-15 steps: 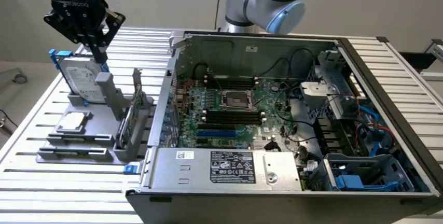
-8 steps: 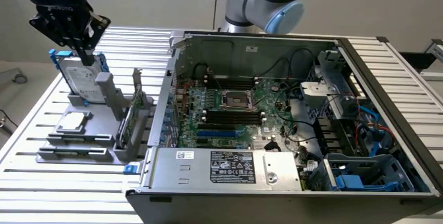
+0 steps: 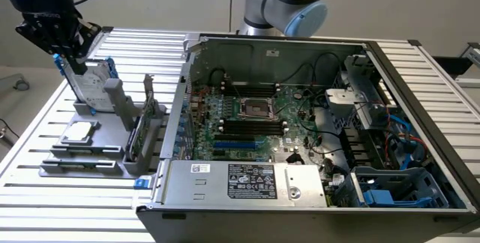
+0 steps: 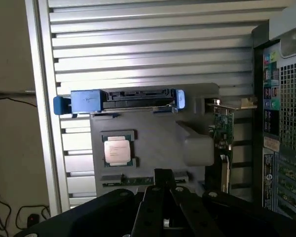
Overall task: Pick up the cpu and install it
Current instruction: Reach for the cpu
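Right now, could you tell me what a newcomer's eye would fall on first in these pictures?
The open computer case, green motherboard bared, takes the exterior view's middle and right. At its left the cpu lies on a grey holder, with the shut gripper above the upright hard drive.

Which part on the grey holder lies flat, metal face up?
The cpu, the small square chip with the silvery top. The hard drive in its blue bracket and the green card stand on edge.

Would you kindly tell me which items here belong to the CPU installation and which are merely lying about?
Job in hand: cpu, motherboard socket, end effector.
Lying about: hard drive, expansion card, power supply.
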Motion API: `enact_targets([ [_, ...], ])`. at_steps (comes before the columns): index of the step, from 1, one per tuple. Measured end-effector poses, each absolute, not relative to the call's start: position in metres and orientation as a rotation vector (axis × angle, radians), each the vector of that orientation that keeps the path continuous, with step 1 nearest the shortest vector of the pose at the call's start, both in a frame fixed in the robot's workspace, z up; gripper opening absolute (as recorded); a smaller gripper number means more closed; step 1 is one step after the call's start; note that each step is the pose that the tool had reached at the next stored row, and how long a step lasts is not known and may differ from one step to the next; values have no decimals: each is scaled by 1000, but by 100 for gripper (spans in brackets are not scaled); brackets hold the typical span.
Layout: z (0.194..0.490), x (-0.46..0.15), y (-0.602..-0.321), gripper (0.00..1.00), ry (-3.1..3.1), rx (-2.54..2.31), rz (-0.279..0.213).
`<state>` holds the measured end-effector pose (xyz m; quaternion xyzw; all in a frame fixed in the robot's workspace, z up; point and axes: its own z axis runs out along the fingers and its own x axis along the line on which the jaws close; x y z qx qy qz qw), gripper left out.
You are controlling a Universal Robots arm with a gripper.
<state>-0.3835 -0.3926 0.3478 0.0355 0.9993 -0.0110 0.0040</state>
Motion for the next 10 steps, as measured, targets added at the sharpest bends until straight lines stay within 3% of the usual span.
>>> enact_targets([
  [10, 330, -429, -387, 11, 3131, 110, -35],
])
